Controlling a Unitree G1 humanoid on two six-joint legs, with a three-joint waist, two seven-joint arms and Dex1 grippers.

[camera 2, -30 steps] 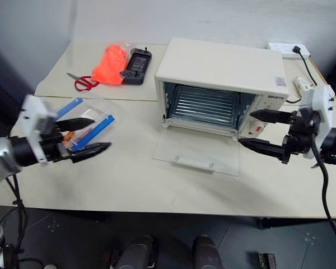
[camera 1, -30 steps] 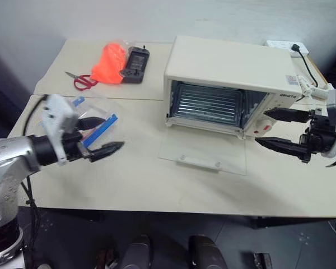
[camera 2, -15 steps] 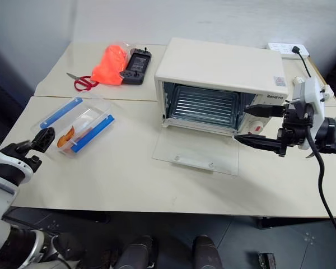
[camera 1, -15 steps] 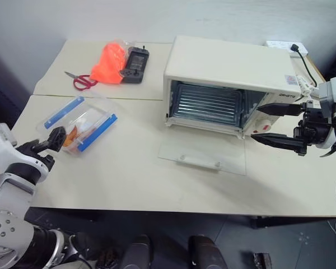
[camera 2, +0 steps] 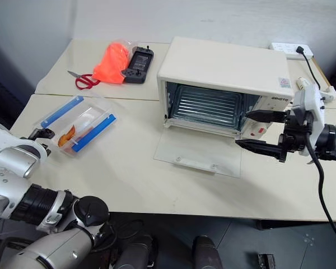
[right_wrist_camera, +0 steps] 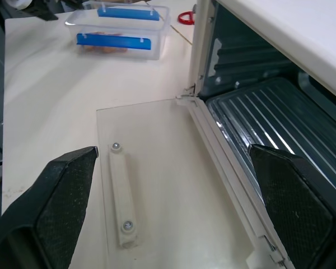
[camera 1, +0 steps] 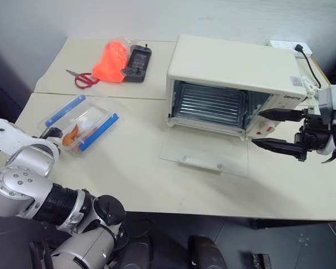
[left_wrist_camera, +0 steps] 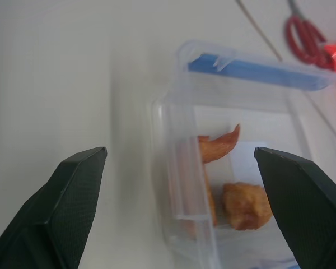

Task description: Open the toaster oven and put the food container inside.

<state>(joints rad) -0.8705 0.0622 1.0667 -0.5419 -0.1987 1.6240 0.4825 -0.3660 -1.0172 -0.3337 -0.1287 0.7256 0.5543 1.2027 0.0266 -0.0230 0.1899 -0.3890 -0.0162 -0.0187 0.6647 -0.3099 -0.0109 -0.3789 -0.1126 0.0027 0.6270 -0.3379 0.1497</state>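
The toaster oven [camera 1: 235, 84] sits at about one o'clock on the desk [camera 1: 140, 179], its glass door [camera 1: 204, 158] dropped flat toward the robot – so the opening step looks done and the cavity with its ribbed tray is free to receive something. The food container [camera 1: 81, 122] lies at roughly nine o'clock, well apart from the oven, angled with its blue clip strips running along the long sides and orange pieces visible through the clear plastic.

The left end effector [left_wrist_camera: 179, 213] hangs just beside the container's near short end, pointed down and across at it, fingers spread wide and gripping nothing; in the wrist view the box's end wall falls between the two fingertips, which suggests a pinch on that wall is being lined up – though whether a finger already touches the plastic is hard to tell from the head views, where the forearm hides the tips.

The right end effector [camera 1: 281, 130] waits at three o'clock, held nearly level in front of the oven's knob panel, fingers parted and empty, clear of the door.

Scissors [camera 1: 83, 79], an orange bag [camera 1: 112, 60] and a black device [camera 1: 138, 56] sit at eleven o'clock, out of the way.
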